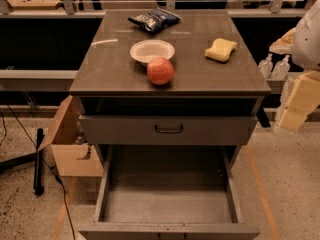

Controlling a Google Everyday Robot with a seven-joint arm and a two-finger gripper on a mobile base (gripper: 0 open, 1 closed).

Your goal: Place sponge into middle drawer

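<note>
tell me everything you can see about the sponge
The sponge is a small pale yellow foam block with wavy, pinched-in sides. It lies flat on the right part of the dark cabinet top, right of the white bowl, touching only that top. The tool hangs off the cabinet's right side, apart from it.

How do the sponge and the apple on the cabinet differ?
The sponge is pale yellow, flat, wavy-sided; the apple is red and round. The sponge lies alone near the right edge; the apple sits at the front, just before the white bowl. Both rest untouched on the cabinet top; the gripper hangs right of the cabinet.
</note>
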